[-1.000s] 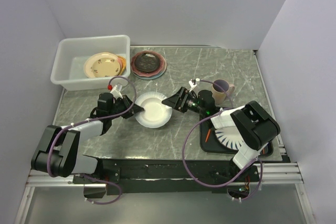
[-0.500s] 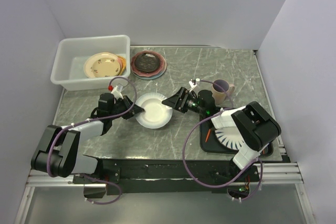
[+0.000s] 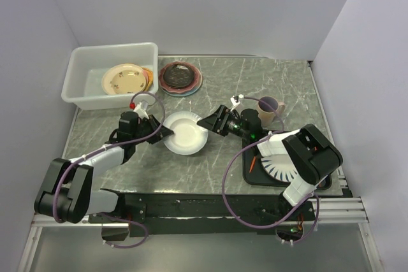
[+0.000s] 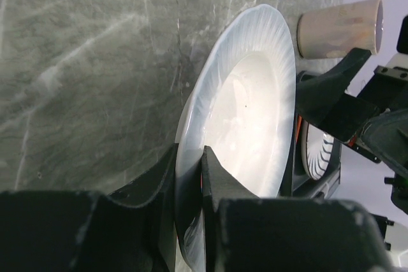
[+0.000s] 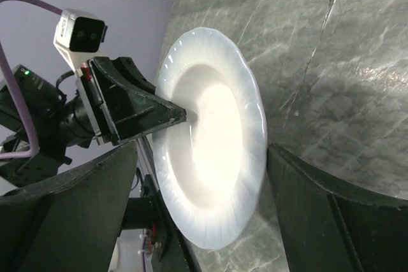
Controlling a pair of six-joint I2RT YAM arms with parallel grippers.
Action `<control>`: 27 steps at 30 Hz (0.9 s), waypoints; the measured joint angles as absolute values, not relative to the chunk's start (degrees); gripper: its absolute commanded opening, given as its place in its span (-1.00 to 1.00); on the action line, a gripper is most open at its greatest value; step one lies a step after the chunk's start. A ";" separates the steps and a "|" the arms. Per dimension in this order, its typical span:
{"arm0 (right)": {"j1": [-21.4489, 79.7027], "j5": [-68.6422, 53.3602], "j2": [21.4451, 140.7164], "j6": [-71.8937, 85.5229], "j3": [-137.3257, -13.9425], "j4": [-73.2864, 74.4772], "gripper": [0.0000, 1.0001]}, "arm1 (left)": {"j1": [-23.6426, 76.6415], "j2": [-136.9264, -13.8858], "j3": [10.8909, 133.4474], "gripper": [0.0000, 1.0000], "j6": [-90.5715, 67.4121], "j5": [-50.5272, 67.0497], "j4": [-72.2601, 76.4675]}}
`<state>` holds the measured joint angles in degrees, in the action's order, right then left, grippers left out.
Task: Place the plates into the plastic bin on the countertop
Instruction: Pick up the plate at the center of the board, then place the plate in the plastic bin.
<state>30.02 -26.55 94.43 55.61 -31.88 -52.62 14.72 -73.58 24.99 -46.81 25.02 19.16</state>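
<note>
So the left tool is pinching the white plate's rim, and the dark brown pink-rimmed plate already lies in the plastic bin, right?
Not quite. The left tool does pinch the rim of the white plate, but the dark brown pink-rimmed plate lies on the countertop beside the plastic bin, not in it, as the top external view shows.

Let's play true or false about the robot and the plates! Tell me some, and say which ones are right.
1. The left hand pinches the rim of the white plate. True.
2. The right hand is shut tight. False: it is open.
3. The plastic bin has no plates in it. False: a tan-gold plate lies inside.
4. The dark brown plate sits on the countertop beside the bin. True.
</note>
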 measured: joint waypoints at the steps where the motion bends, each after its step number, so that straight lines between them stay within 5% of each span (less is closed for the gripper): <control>1: 30.02 -26.30 94.35 55.48 -31.88 -52.53 0.81 | 14.72 -73.34 25.61 -0.99 -46.54 24.51 18.22; 27: 28.34 -25.10 94.24 53.82 -31.99 -50.85 0.85 | 10.39 -83.11 53.56 -0.99 -41.15 19.62 7.11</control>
